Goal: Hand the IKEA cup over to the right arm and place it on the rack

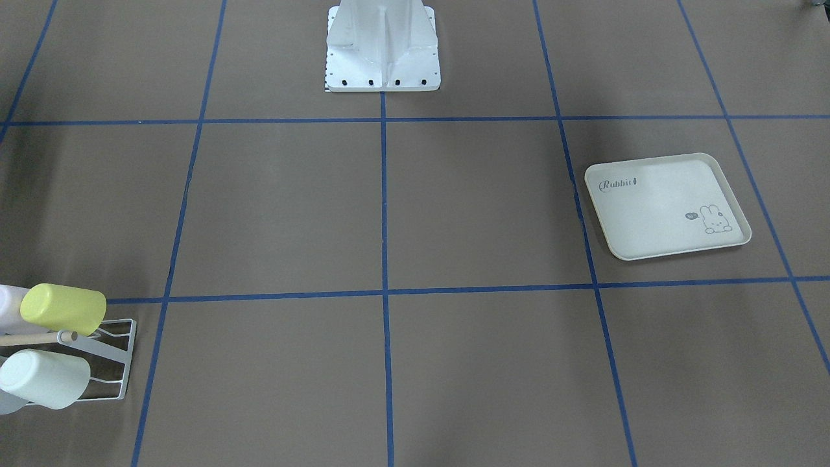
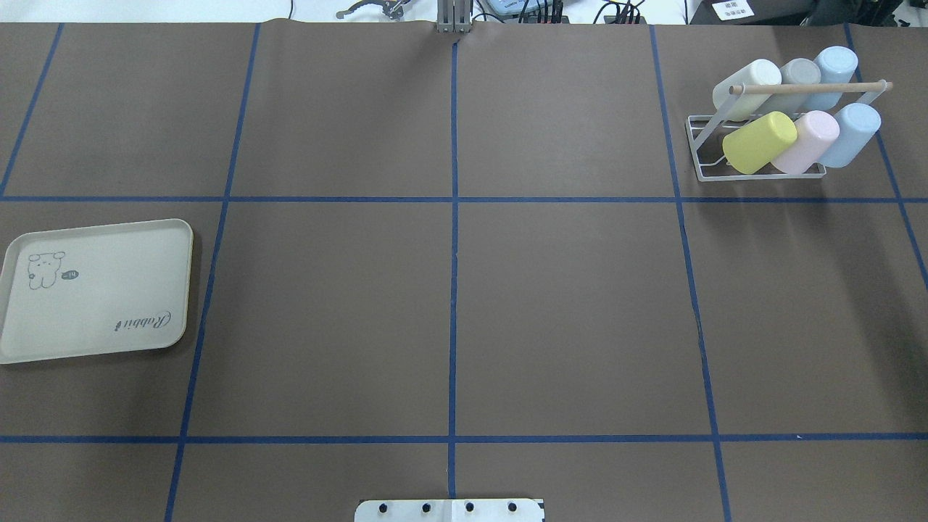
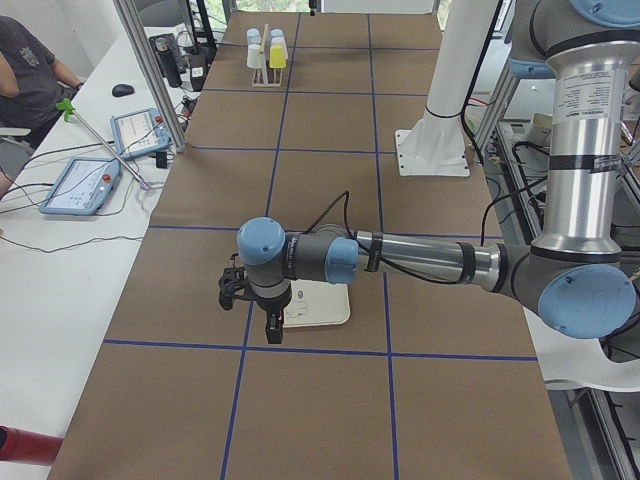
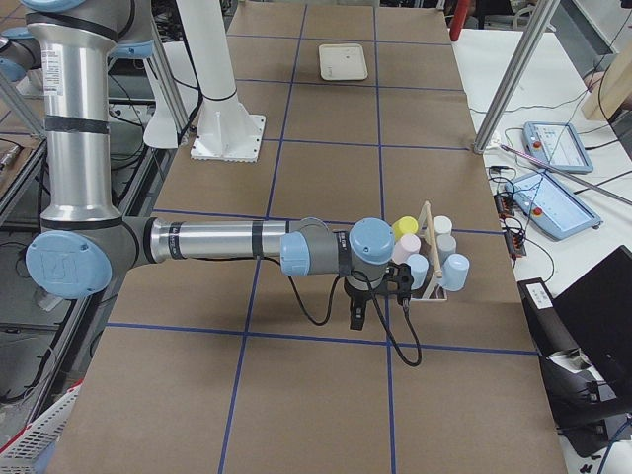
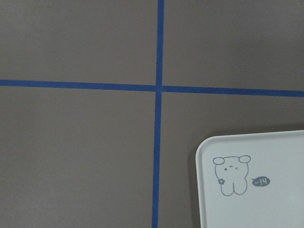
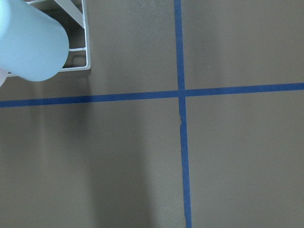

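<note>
Seemingly the placing step was already finished. In the overhead view the rack (image 2: pixel 697 148) stood at about 1 o'clock on the bench (image 2: pixel 565 312), its wooden dowel (image 2: pixel 808 88) across the top. On it 6 cups (image 2: pixel 812 140) leaned in 2 rows of 3: a yellow cup (image 2: pixel 759 141), a pink and a pale blue in the near row; a cream, a grey and another pale blue behind. Which was the task's own cup I could not tell. The cream tray (image 2: pixel 109 319) lay at 9 o'clock, well apart from the rack, and carried nothing; no loose cup showed on the bench.

The left pincer (image 3: pixel 272 332) hung above the bench just beside the tray, whose corner sat at 5 o'clock in the left wrist view. The right pincer (image 4: pixel 357 318) hung near the rack; the right wrist view caught the rack's corner and a pale blue cup (image 6: pixel 31 42) at 10 o'clock. Both pincers appeared only in the side views, and both stood wide open; no cup was to be seen at either.

By my reading, no hand-over remained. Were another cup set on the tray, the next move would call for the left pincer to come down on it, lift it clear and carry it toward mid-bench to meet the right pincer.
</note>
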### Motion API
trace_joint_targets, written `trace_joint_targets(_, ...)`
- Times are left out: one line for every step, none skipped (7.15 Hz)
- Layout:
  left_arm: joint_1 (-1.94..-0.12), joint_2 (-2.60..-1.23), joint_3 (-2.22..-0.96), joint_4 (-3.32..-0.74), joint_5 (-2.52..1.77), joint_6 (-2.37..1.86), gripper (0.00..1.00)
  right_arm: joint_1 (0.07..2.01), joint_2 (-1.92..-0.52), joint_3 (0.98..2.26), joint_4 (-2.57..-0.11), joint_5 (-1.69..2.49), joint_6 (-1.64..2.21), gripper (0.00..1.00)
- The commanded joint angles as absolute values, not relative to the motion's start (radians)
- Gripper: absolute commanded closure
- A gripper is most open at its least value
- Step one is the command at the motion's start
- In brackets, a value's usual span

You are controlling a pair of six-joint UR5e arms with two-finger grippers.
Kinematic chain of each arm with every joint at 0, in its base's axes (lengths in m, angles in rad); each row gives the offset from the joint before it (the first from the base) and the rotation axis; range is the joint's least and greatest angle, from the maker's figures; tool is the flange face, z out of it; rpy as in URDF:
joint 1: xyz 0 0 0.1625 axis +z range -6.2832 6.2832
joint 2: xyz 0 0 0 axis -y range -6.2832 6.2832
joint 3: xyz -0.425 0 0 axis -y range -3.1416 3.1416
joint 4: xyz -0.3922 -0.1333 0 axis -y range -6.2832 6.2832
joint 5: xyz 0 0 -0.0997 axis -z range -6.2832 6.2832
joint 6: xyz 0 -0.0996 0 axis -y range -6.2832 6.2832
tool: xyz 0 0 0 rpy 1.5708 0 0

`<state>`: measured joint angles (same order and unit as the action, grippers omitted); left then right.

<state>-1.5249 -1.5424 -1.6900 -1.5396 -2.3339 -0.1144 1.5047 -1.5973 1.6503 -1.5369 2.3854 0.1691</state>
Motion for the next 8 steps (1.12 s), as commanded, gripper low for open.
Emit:
trace_joint_targets(-1.528,-1.513,-1.713,-1.545,-2.335,-0.112,0.0,1.505,-1.598,1.666,-1.537,2.384,0.173,0.01)
trace_joint_targets(-1.528,-1.511,-1.72,-1.543,-2.336,-0.113,0.0,1.505,-1.604,1.673,-1.536,2.384,0.172,0.01)
trace_joint_targets(-1.526,-1.512,-1.721,-1.543,-2.332,-0.114,0.0,1.505,-1.605,1.677,-1.537,2.384,0.173,0.01)
trace_joint_targets(-1.523,-1.522,-1.709,-1.543,-2.333,-0.123,0.0,1.505,-1.605,1.677,-1.536,2.382,0.172,0.01)
trace_joint_targets(-1.523,-1.525,-1.709,-1.543,-2.338,-0.121,0.0,1.505,-1.605,1.686,-1.536,2.381,0.17,0.01)
trace_joint_targets(-1.523,-1.525,-1.716,-1.545,-2.339,-0.121,0.0,1.505,-1.602,1.689,-1.536,2.373,0.169,0.01)
trace_joint_targets(-1.523,-1.523,-1.723,-1.545,-2.339,-0.121,0.0,1.505,-1.601,1.689,-1.536,2.385,0.163,0.01)
trace_joint_targets(-1.522,-1.523,-1.723,-1.545,-2.339,-0.121,0.0,1.502,-1.603,1.689,-1.536,2.391,0.161,0.01)
